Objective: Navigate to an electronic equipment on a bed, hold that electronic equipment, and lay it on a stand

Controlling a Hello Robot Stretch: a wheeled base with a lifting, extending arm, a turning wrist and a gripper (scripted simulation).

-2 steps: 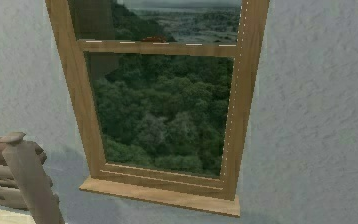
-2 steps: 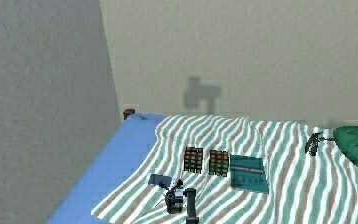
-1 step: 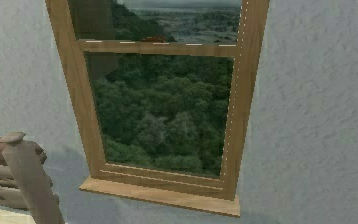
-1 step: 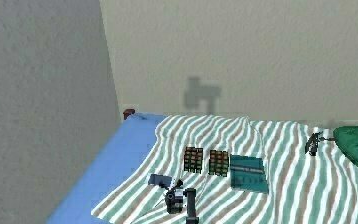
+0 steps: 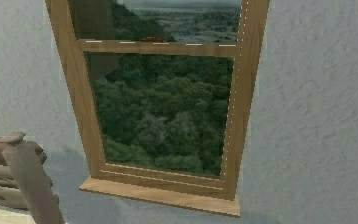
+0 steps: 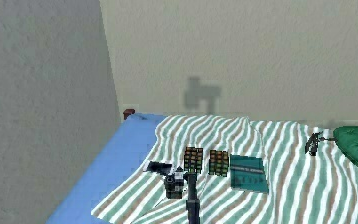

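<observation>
**Arm side view.** Catalogued a bed (image 6: pixel 92 185) with a blue sheet, set into the corner of two pale walls, with a small red-brown bedpost knob (image 6: pixel 130 112) at its far end. Spread over most of it was a striped blanket (image 6: pixel 287 195), teal and white, rumpled.

Counted on the blanket, from the view's left:
- a dark flat thing (image 6: pixel 155 165), too small to name
- two dark oblong slabs (image 6: pixel 193 160) dotted with coloured spots, laid side by side and nearly touching; taken as the likeliest electronic equipment, though not with certainty
- a teal box (image 6: pixel 249 176), lying flat just beside the slabs on the view's right
- a small dark object (image 6: pixel 314 145), well apart toward the right
- a green pillow (image 6: pixel 357 148) at the right edge

Noted the arm (image 6: pixel 191 208) as a dark bar rising from the bottom edge and ending over the blanket just short of the slabs. Placed the gripper (image 6: pixel 168 176) at its tip, near the dark flat thing. Could not tell how the jaws stood, nor whether anything was held, since bedding and items lay at and behind the fingers. Could not tell whether the gripper touched either neighbour.

**Forward view.** Recorded a window (image 5: pixel 157 100) in a wooden frame on a grey-blue wall (image 5: pixel 307 120), with a wooden sill beneath and dense green trees beyond the glass. Logged at the lower left corner a slatted wooden furniture piece (image 5: pixel 22 175), close to the wall.
</observation>
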